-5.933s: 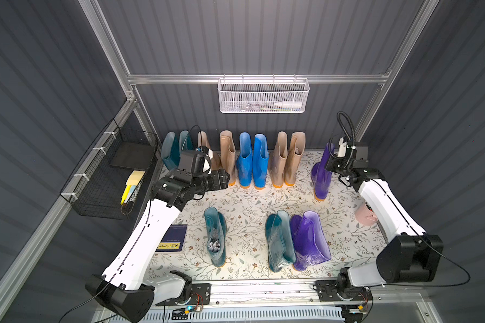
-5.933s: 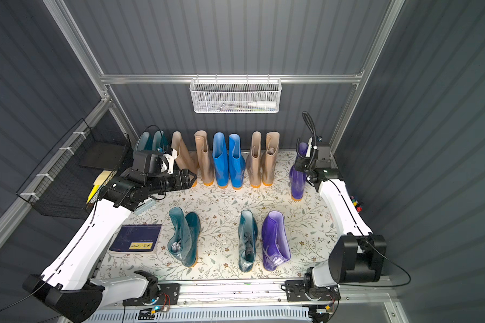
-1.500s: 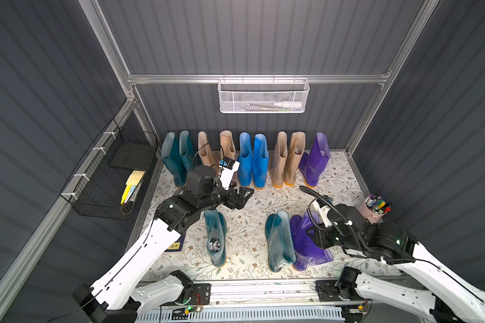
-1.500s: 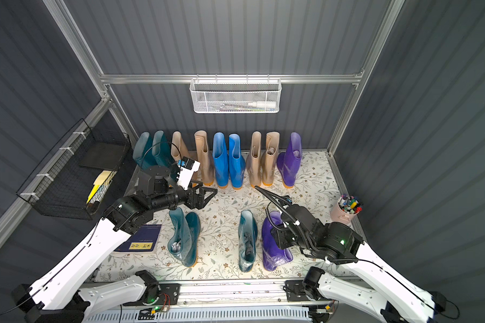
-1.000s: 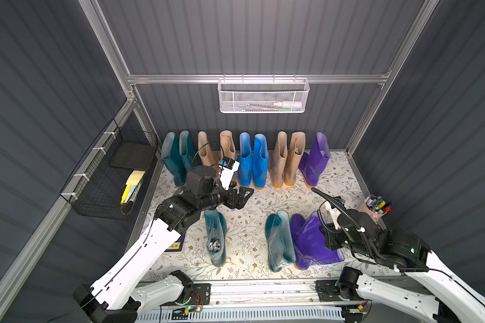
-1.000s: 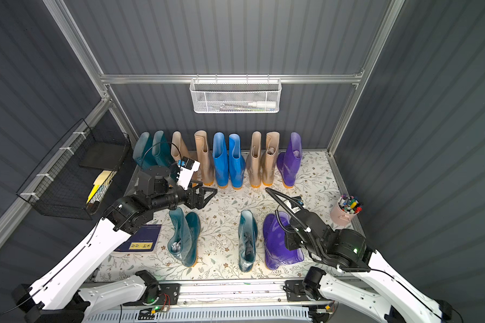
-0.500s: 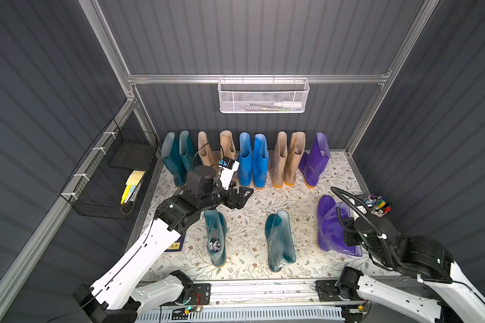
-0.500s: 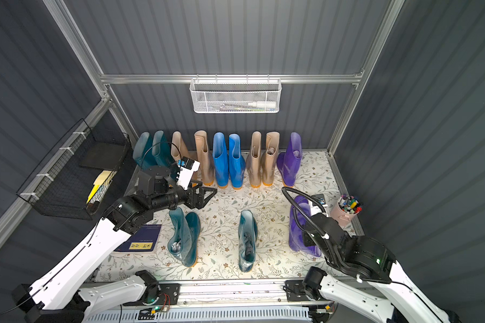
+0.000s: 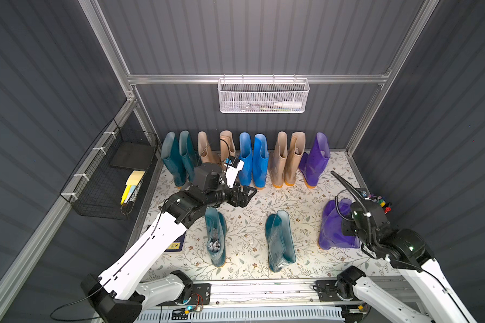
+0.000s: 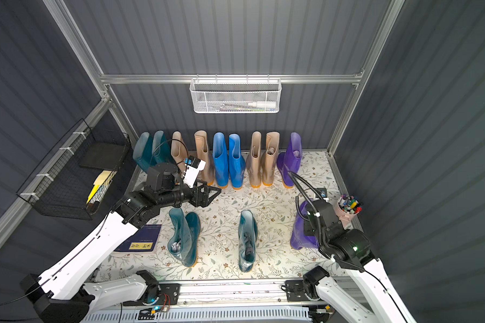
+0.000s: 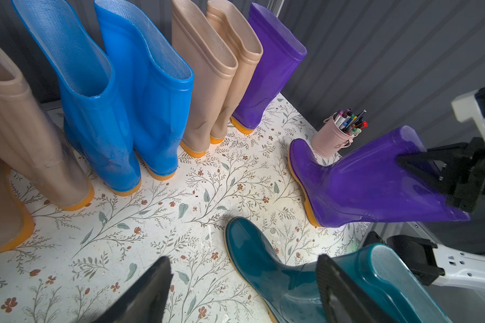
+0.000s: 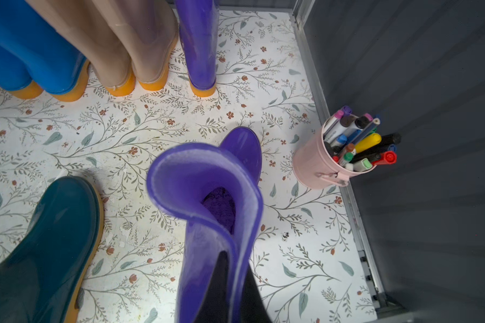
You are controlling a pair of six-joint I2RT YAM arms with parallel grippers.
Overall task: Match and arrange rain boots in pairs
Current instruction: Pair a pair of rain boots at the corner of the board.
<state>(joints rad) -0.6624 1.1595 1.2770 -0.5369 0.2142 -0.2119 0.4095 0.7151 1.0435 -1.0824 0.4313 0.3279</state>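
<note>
Nearest, the left teal boot (image 9: 216, 237) and right teal boot (image 9: 279, 243) stand apart on the floral worktop (image 9: 247, 223). Right of them, the right pincer (image 11: 431, 183) pinches the shaft rim of the tilted purple boot (image 9: 335, 229), just beside the pink marker cup (image 12: 317, 167). The left pincer (image 9: 247, 195) hovers spread and empty. Farthest, the teal pair (image 9: 170, 159), beige pair (image 9: 226, 142), blue pair (image 9: 259, 159), second beige pair (image 9: 294, 159) and upright purple boot (image 9: 317, 159) line the back wall.

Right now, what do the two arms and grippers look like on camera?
The left arm and right arm have white shells, black joints. The left gripper and right gripper have black tapered fingers. A ribbed black cable arcs over the right wrist.
</note>
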